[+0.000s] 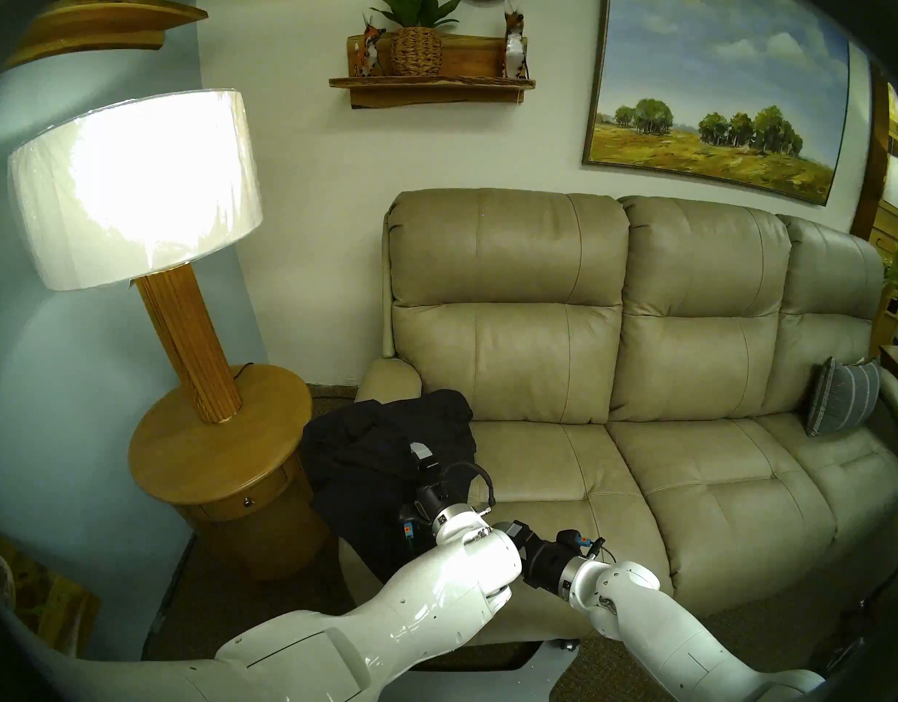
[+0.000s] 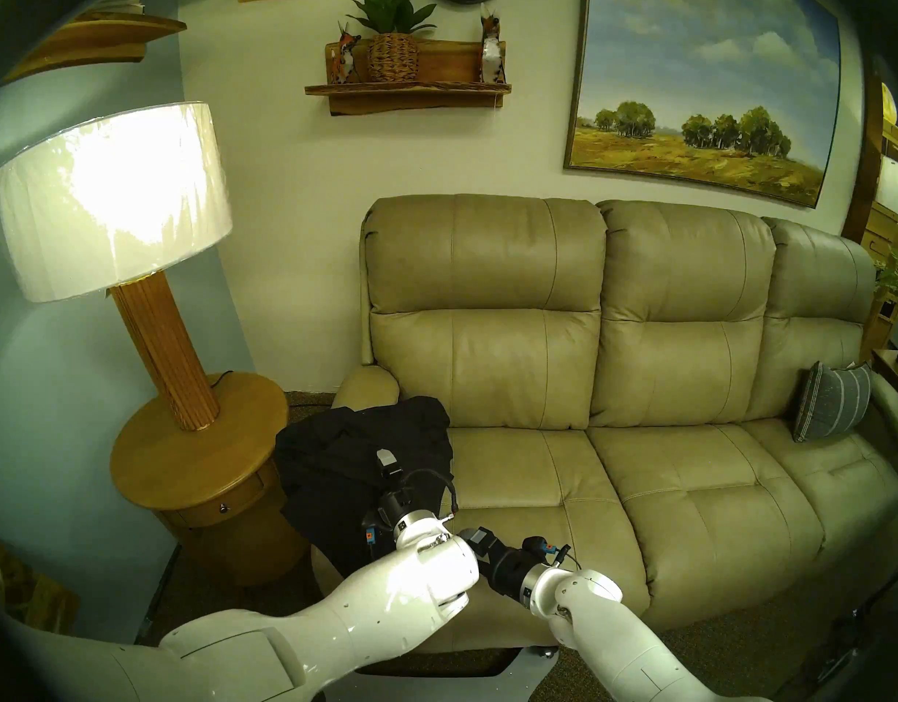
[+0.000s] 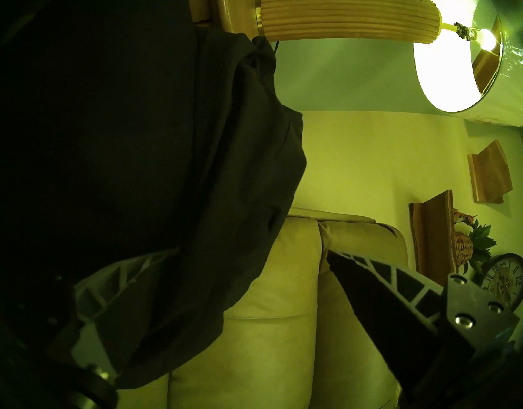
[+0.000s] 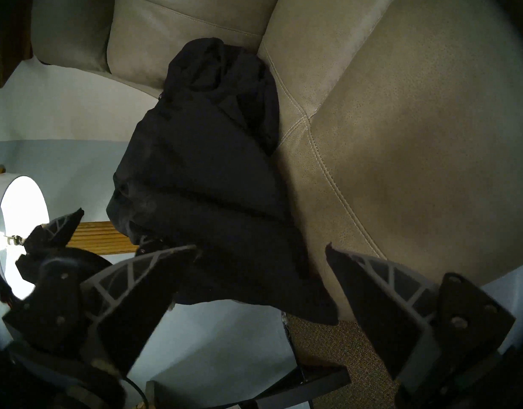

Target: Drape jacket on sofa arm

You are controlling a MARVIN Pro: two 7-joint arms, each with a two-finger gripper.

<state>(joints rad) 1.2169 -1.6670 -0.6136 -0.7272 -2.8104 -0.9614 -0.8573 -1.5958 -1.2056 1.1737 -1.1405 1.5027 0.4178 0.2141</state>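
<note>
1. The jacket (image 1: pixel 386 463) is seen lying bunched over the sofa arm (image 1: pixel 388 379) at the end of the sofa nearest the round side table (image 1: pixel 219 453). Part of it hangs down the outer side toward the table, and an edge spills onto the seat cushion (image 1: pixel 548 463).
2. The left gripper (image 3: pixel 254 284) is held spread. In the left wrist view one finger is dimly seen against or behind dark cloth while the other stands clear over the tan leather; no pinch on the fabric is shown.
3. The right gripper (image 4: pixel 260 252) is likewise spread, with the jacket's lower folds lying between and beyond its fingers. Nothing is clamped.
4. The jacket is judged to be light, limp and matte. It would be expected to sag and fold under its own weight rather than hold any shape, and it could slide on the smooth leather.
5. If it is to be straightened, a thick fold or hem near the collar end would be the safer place to be taken, since a single thin layer might slip free.
6. The task is judged largely done, the garment already resting across the arm.
7. No brand or label can be read on the jacket. Only the numerals on a wall clock (image 3: pixel 505 281) are made out, too small to be read with certainty.
</note>
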